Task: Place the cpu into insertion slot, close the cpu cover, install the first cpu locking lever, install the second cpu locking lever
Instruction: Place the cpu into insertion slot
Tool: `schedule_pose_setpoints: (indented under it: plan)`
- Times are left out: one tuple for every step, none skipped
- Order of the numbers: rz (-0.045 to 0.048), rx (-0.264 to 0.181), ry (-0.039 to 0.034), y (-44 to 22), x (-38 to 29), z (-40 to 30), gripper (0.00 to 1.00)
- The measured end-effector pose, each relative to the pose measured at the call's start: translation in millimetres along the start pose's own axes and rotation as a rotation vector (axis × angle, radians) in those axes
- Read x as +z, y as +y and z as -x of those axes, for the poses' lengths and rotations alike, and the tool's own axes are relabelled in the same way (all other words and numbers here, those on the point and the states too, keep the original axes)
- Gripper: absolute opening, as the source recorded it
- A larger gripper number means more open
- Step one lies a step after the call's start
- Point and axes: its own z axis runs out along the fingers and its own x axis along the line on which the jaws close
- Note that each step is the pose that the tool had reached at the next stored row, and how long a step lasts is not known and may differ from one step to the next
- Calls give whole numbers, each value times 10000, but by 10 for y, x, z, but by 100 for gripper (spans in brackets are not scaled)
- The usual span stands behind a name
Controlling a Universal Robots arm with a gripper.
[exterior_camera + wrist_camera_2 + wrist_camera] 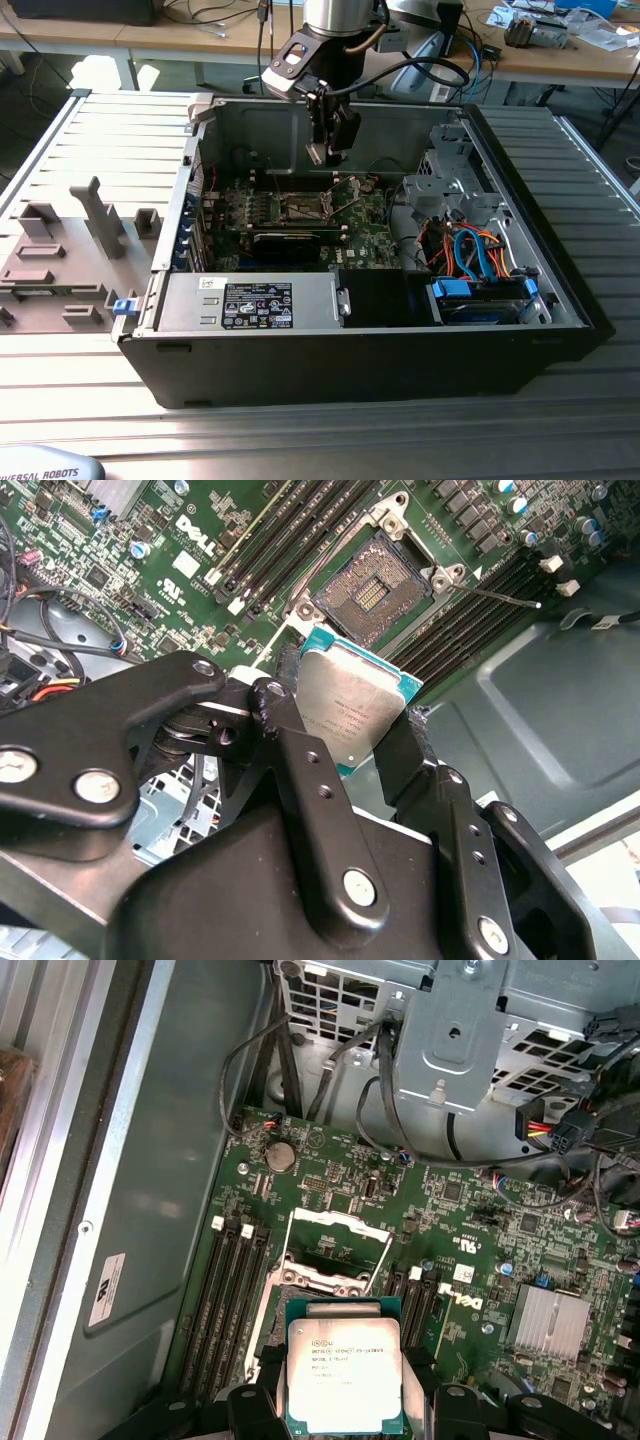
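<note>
The cpu (352,708) is sitting clamped between the gripper's (343,725) two black fingers (292,742), metal top facing both wrist cameras, and is hanging in the air above the board, not yet in the socket (372,588). In the first wrist view the cpu (343,1370) is overlapping the near edge of the socket, whose contact field is lying bare. The cover (338,1218) is standing open at the socket's far edge. A thin lever (500,598) is sticking out just beside the socket, over the memory slots (225,1290). In the exterior view the gripper (322,155) is hovering inside the open case (350,360), over the green motherboard (370,235).
</note>
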Motion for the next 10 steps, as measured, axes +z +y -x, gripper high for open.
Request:
schedule_pose_setpoints:
  plan:
    - [0, 4, 0, 0, 0, 0, 54]
    - [0, 7, 0, 0, 0, 0, 54]
    - [0, 11, 0, 0, 0, 0, 54]
    - [0, 17, 0, 0, 0, 0, 54]
    - [0, 23, 0, 0, 0, 0, 54]
    - [-1, 29, 0, 0, 0, 0, 54]
    - [0, 32, 0, 0, 0, 0, 54]
    - [0, 37, 0, 0, 0, 0, 54]
    - [0, 41, 0, 0, 0, 0, 54]
    - [0, 48, 0, 0, 0, 0, 54]
